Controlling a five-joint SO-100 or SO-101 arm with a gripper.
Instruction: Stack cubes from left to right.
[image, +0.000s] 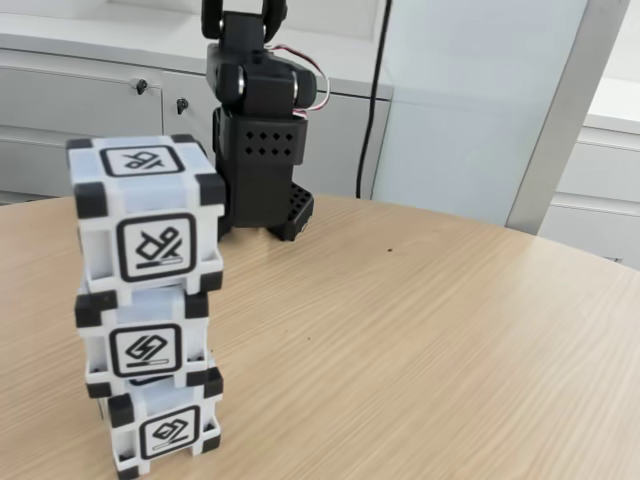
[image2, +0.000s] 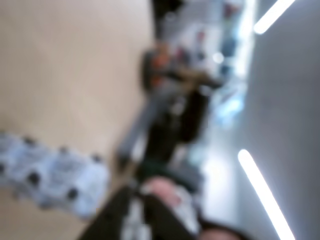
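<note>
Three white plastic cubes (image: 148, 300) with black corners, marked with black-framed geometric symbols but no legible writing, are stacked on the round wooden table (image: 420, 330) before the black arm base (image: 258, 160); the gripper's state cannot be told.
</note>
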